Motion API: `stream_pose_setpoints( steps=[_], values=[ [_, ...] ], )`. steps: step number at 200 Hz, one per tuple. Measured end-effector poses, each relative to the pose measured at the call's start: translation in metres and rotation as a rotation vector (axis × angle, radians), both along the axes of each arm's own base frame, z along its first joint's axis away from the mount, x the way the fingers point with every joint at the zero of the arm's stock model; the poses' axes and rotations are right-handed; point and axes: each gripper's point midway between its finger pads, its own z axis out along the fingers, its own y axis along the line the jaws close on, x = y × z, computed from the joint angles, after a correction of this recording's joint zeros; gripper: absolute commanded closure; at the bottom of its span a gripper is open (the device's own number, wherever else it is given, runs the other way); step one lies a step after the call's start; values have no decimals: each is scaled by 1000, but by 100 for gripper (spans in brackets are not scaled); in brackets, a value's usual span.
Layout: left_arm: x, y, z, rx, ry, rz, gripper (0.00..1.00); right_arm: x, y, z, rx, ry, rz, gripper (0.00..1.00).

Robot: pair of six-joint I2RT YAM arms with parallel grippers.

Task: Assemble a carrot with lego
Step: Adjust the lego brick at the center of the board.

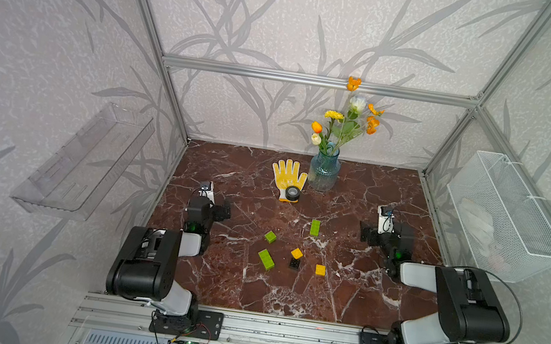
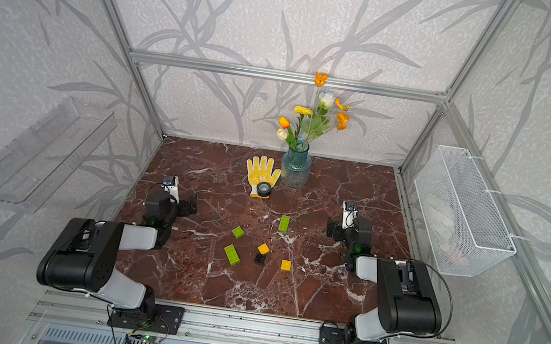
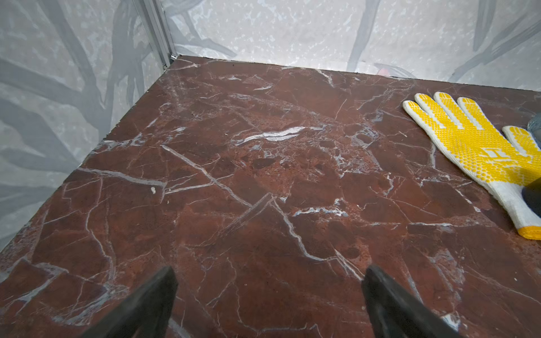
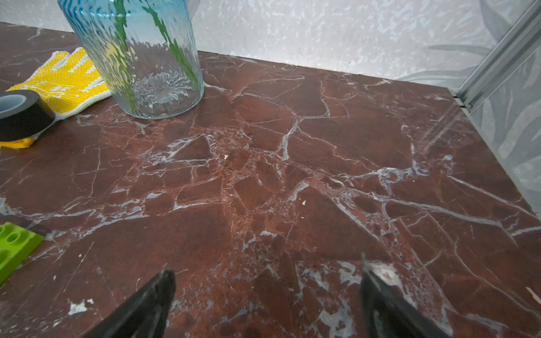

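Work cell, seen from above and from both wrists. Six lego bricks (image 2: 263, 248) lie loose on the dark red marbled bench (image 1: 358, 301), in the middle ground between the two arms, and none is joined to another. The far long green brick (image 1: 315, 228) lies closest to the right arm. It also shows, studs up, at the edge of the right wrist view (image 4: 14, 248). The short green brick (image 1: 270, 236) and the near long green brick (image 1: 266, 259) lie toward the left arm. A yellow-orange square (image 1: 296, 253) sits just beside the black square (image 1: 294, 263) (whether the two touch cannot be told). The second yellow-orange square (image 1: 320, 270) lies apart from them, on the right arm's side.

The left pincer (image 3: 269, 278) has its fingers spread wide with nothing between them, only bare bench ahead. The right pincer (image 4: 268, 278) is spread equally wide and also grips nothing. Both face the back wall, at opposite sides of the bench and well apart from the bricks.

At the back lies a yellow dotted glove (image 1: 289, 175) with a black tape roll (image 1: 292, 193) resting on its cuff. Just beside the glove stands a blue glass vase (image 1: 323, 172) holding flowers (image 1: 347, 117). A wire basket (image 1: 508, 220) hangs on the right wall and a clear shelf (image 1: 85, 161) on the left
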Motion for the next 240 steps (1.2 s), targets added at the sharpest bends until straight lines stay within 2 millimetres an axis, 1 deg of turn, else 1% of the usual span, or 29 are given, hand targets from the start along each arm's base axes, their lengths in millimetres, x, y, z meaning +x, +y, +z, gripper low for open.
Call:
stream_pose_setpoints(
  steps=[162,178,190,204,213,220,240],
  values=[
    [0,0,0,1,-1,2,0,1,-3,0,-4,-1,-19,1],
    [3,1,0,0,24,4,0,1,-3,0,-4,-1,-19,1],
    [9,1,5,-1,41,2,0,1,-3,2,-3,-7,-18,1],
    [19,2,20,0,42,4,0,2,-2,4,-4,7,-11,1],
    [25,3,30,0,45,10,0,4,-1,9,-4,29,-9,1],
    [30,4,37,-3,57,19,0,7,-1,19,-1,34,-10,1],
    [44,5,61,-25,97,54,0,20,4,64,34,3,-16,1]
  ],
)
